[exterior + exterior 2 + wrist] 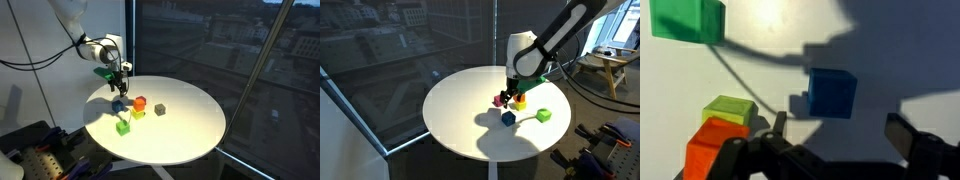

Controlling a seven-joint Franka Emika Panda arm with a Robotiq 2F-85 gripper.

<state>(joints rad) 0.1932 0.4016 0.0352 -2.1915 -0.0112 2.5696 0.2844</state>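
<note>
- Round white table (190,135) stands beside dark windows.
- Gripper (837,128) hangs above it, jaws wide apart, holding nothing.
- Blue cube (831,92) sits just below, untouched; red cube (710,152) nearby, green cube (685,18) farther.

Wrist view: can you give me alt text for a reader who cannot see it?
An open gripper hangs over a white table, its two dark fingers framing a blue cube just beyond them. A yellow-green cube and an orange cube touch at the lower left, and a green cube sits at the upper left.
</note>
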